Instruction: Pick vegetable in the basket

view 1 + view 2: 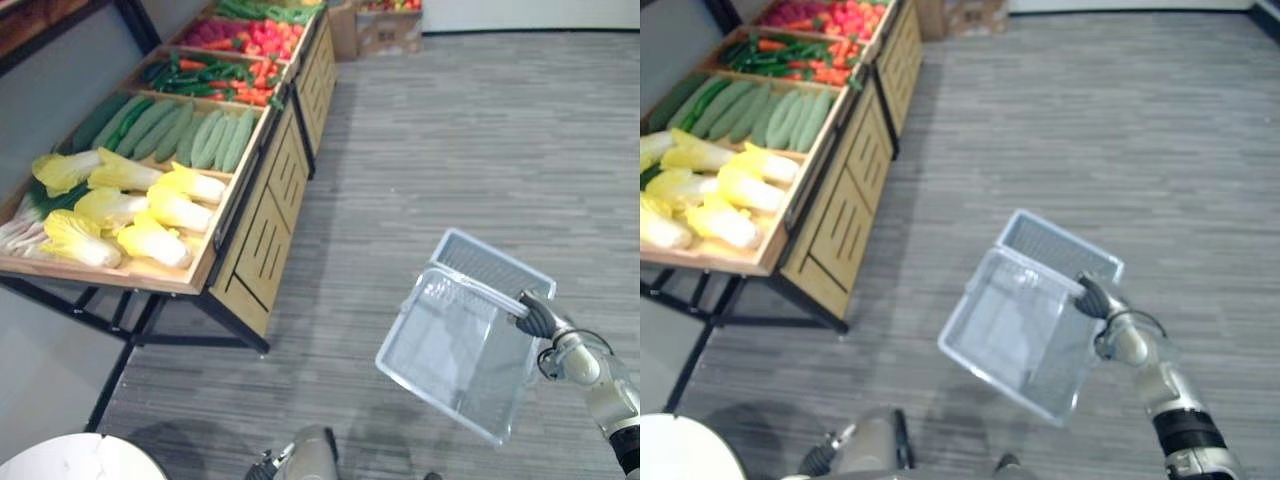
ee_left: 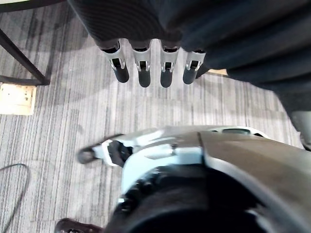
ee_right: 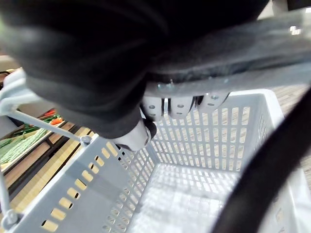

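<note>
An empty pale grey slotted basket (image 1: 440, 350) hangs tilted above the floor, right of the vegetable stand. My right hand (image 1: 537, 317) is shut on its handle; in the right wrist view its fingers (image 3: 175, 104) curl over the handle above the bare basket (image 3: 204, 131). On the wooden stand (image 1: 245, 250) lie yellow napa cabbages (image 1: 130, 210), pale green cucumbers (image 1: 190, 135), green peppers with carrots (image 1: 215, 80) and red peppers (image 1: 250, 38). My left hand (image 2: 146, 73) hangs low over the floor with straight fingers, holding nothing.
The stand rests on black metal legs (image 1: 130, 340) at the left. A white round table top (image 1: 70, 462) sits at the bottom left. A cardboard box of fruit (image 1: 385, 25) stands at the far end. Grey striped floor (image 1: 450, 140) lies open to the right.
</note>
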